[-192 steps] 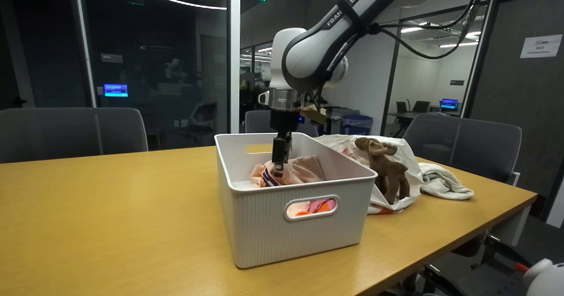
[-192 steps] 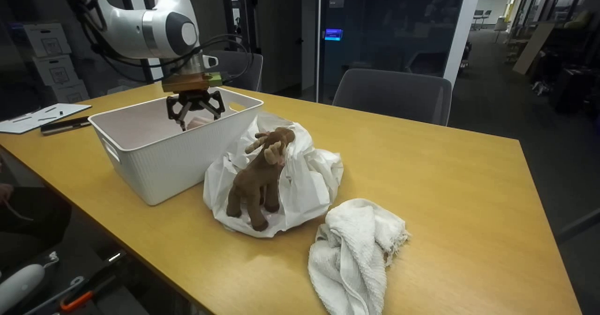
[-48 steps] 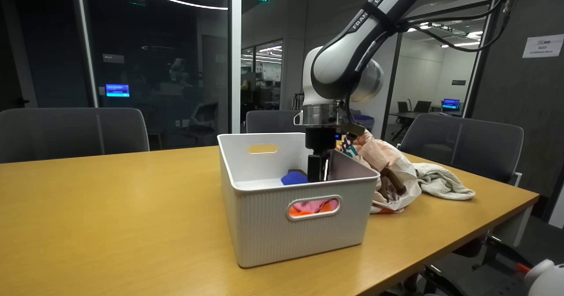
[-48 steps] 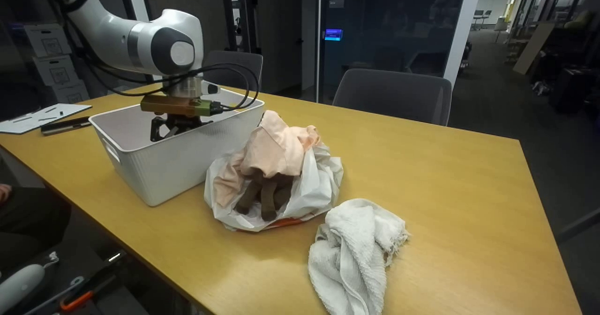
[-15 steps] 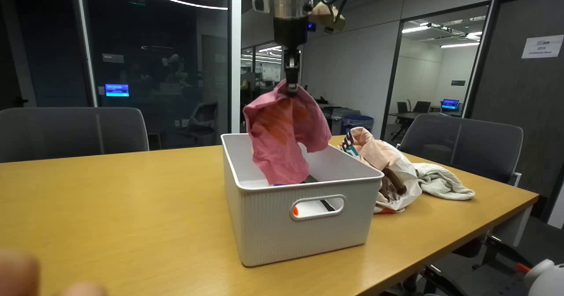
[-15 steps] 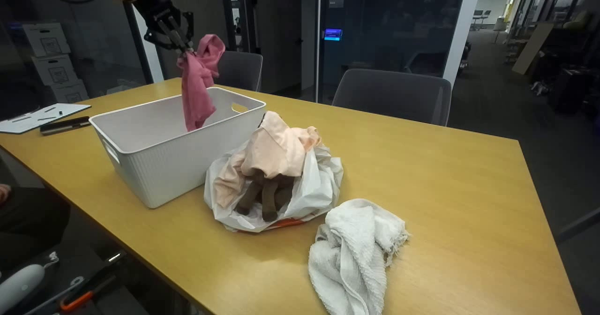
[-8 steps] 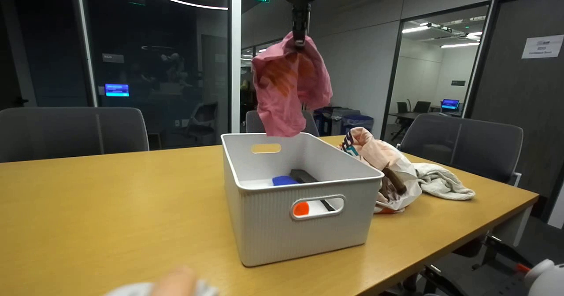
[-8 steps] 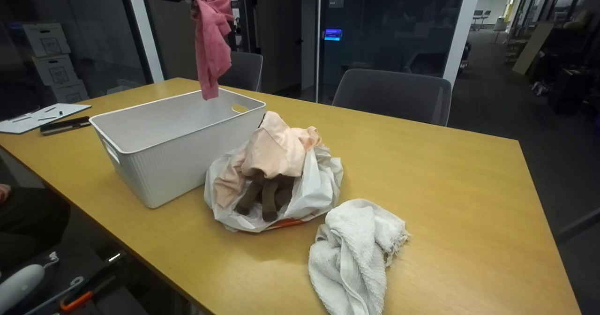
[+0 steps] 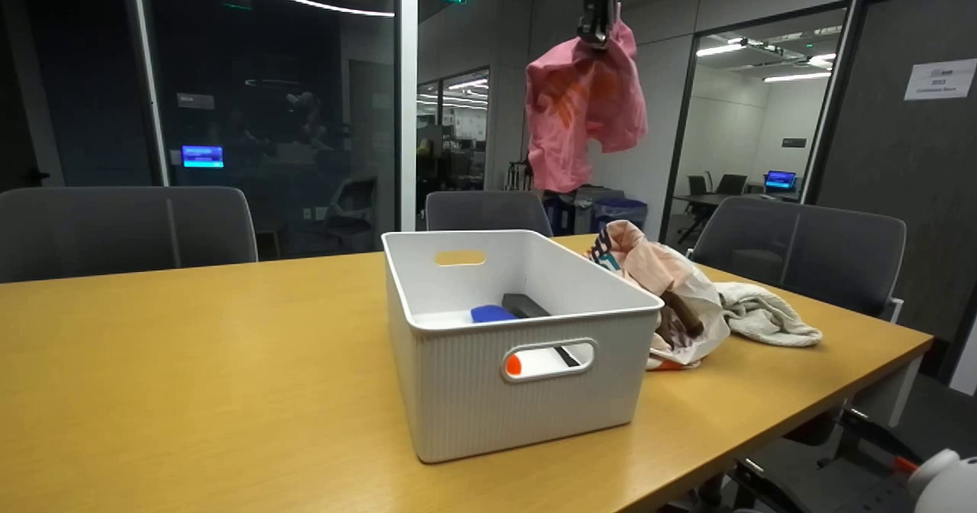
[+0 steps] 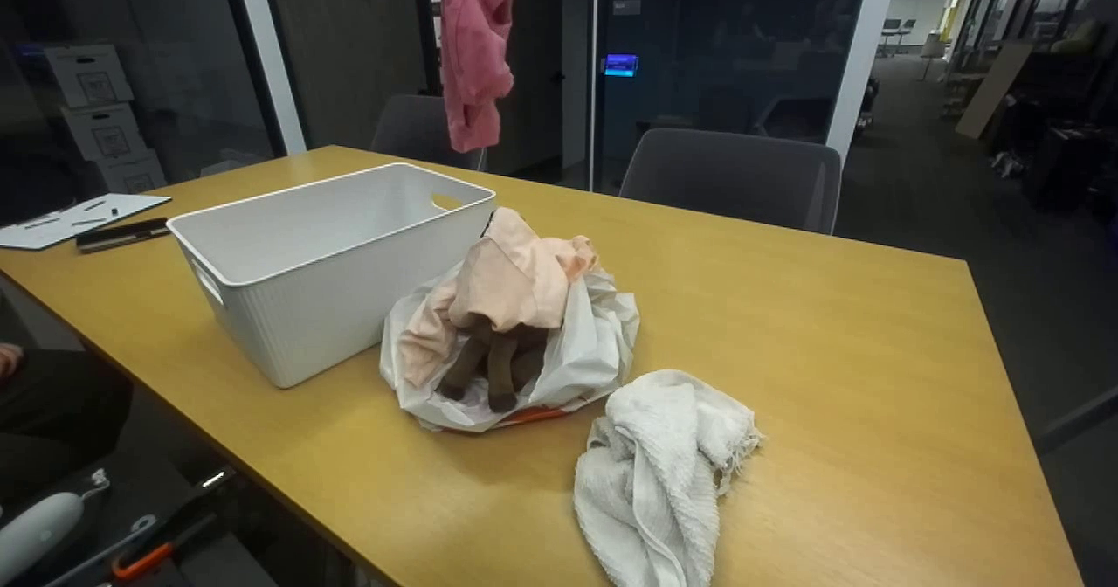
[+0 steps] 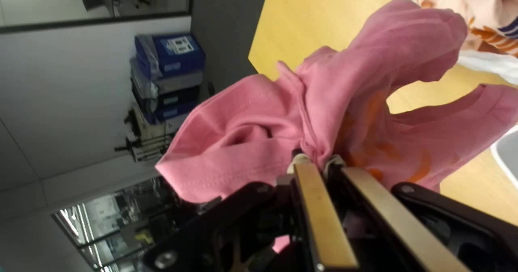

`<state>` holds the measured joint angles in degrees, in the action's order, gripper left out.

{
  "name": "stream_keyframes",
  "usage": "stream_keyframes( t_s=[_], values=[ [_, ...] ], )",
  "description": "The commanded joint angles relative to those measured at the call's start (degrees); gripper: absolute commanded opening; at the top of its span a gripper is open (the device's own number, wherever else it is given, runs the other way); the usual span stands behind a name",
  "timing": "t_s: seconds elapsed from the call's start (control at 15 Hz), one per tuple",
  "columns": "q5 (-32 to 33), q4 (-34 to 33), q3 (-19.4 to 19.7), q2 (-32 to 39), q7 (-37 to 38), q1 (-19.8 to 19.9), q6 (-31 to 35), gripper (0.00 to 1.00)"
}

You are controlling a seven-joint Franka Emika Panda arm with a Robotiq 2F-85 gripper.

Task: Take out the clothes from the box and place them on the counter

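Pink clothing (image 9: 569, 116) with an orange print dangles high in the air, its lower end above the box's rim. My gripper (image 9: 594, 42) is shut on its upper part; the wrist view shows the cloth pinched between the fingertips (image 11: 301, 158). In an exterior view only the hanging pink cloth (image 10: 476, 54) shows, the gripper being out of frame. The white box (image 10: 332, 307) stands on the wooden counter (image 10: 830, 412). Inside it lie a blue item (image 9: 492, 313) and a dark item (image 9: 525, 305). A peach garment (image 10: 515, 286) is draped over things beside the box.
Under the peach garment are a white plastic bag (image 10: 603, 334) and a brown plush toy (image 10: 500, 373). A white towel (image 10: 664, 473) lies nearby on the counter. Chairs (image 10: 734, 176) stand along the far edge. A clipboard (image 10: 79, 218) and a black object (image 10: 120, 234) lie past the box.
The peach garment went from the box onto the bag and toy. Over the last second, the pink clothing has risen out of the box and shifted sideways toward the bag's side.
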<state>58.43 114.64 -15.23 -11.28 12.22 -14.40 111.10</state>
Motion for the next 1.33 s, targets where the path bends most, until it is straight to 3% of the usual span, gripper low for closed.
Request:
stream_keyframes(
  t_s=[0.0,0.27,0.53,0.8,1.27],
  values=[
    [1.43,4.80,-0.81,-3.31,10.47,1.54,-5.45,0.03],
    [-3.09,9.58,-1.25,-3.36,22.42,1.23,-11.84,0.03],
    [-6.66,15.08,-0.74,-3.18,29.62,1.24,-11.16,0.03],
    [-7.27,19.71,0.69,-1.73,32.71,1.80,-6.82,0.03],
    [-6.03,22.88,4.22,3.33,32.74,4.00,9.93,0.04]
  ],
)
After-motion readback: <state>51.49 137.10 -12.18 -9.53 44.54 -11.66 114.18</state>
